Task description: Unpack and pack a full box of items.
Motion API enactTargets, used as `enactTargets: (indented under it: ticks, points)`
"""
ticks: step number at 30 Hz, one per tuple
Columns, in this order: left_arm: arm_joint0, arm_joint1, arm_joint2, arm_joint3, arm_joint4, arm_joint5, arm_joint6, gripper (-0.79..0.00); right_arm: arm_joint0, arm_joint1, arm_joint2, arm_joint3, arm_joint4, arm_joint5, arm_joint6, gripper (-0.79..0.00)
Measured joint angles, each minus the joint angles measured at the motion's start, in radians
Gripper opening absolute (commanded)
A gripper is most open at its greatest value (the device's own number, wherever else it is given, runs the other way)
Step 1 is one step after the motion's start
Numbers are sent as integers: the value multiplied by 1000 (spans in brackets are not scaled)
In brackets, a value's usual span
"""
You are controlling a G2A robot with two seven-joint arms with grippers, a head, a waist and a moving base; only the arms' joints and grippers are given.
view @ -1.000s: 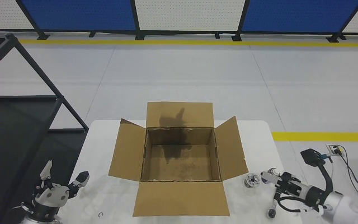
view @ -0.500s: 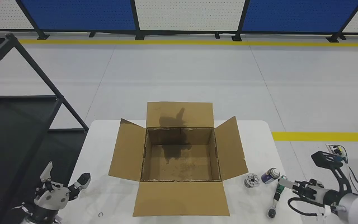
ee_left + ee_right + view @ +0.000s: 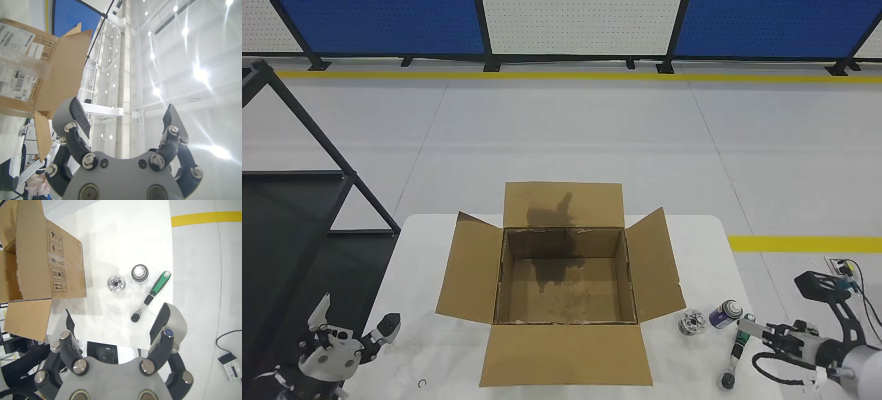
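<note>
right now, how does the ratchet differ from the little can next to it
The ratchet lies flat on the table; the can stands upright. The ratchet is long and thin, with a green handle and a metal head; the can is compact and round, white at its top. Both sit outside the open box, close together without touching.

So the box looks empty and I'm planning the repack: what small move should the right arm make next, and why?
Probably lower the right tool onto the ratchet, at its green handle. The tool is open and empty. The ratchet lies nearest it on the table, beside the can and the metal hub. The box stands open and empty.
</note>
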Motion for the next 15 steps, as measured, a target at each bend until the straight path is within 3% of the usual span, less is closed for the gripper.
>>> enactTargets:
  ticks: [9, 15]
  points:
    - [30, 4, 0, -30, 29, -41, -67, 0, 57, 8, -256, 82, -467, 180, 17, 0]
    - [31, 4, 0, -30, 31, -43, -69, 0, 155, 3, -357, 245, -576, 193, 57, 0]
